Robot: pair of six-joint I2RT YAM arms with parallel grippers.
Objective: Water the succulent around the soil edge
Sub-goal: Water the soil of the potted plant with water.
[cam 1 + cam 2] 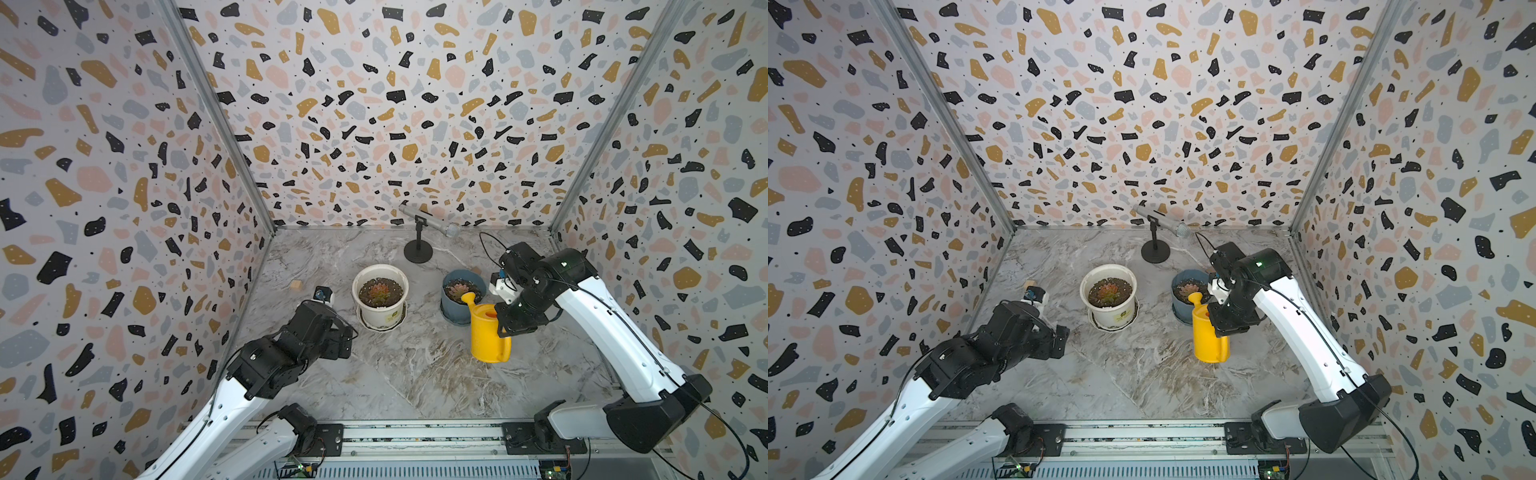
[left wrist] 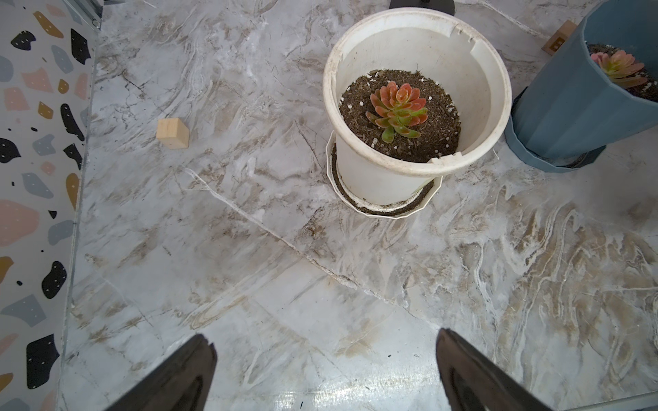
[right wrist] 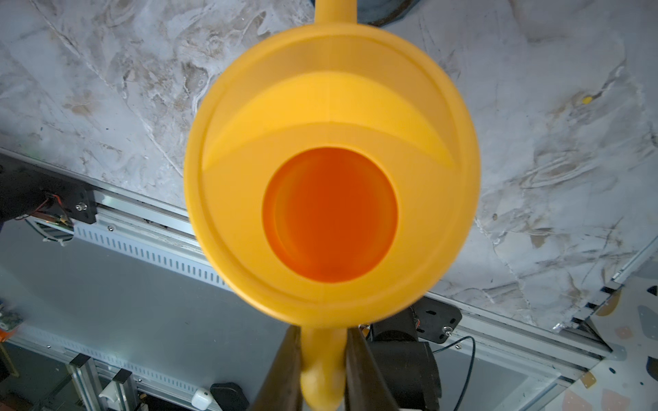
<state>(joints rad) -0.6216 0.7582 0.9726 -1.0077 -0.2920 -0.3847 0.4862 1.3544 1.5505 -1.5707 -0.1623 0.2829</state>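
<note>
The right gripper (image 3: 322, 333) is clamped on the handle of a yellow watering can (image 1: 488, 332), one finger pressed to each side of it. In the right wrist view the can's round mouth fills the middle and its orange inside is blurred. I cannot tell whether there is water in it.

In both top views the can's body sits between the gripper and the blue-grey pot (image 1: 453, 311). Its spout reaches up and over the near rim of that pot. The succulent (image 1: 457, 287) sits just beyond the spout tip, farther from the gripper than the can. The spout's mouth hangs over the soil edge (image 1: 477, 288) on the side nearest the can, beside the rosette and not over its centre.

The left gripper (image 2: 324, 338) stands wide open and empty above the marble tabletop (image 2: 249, 267), well apart from both pots.

Beyond it a white pot (image 2: 374, 170) rests in a white saucer (image 2: 386, 210) and holds a second rosette (image 2: 397, 110). A pale label (image 1: 390, 319) on this pot's wall is too small to read. A wooden block (image 2: 172, 132) lies near the left wall. A microphone (image 1: 430, 220) on a round stand is at the back.
</note>
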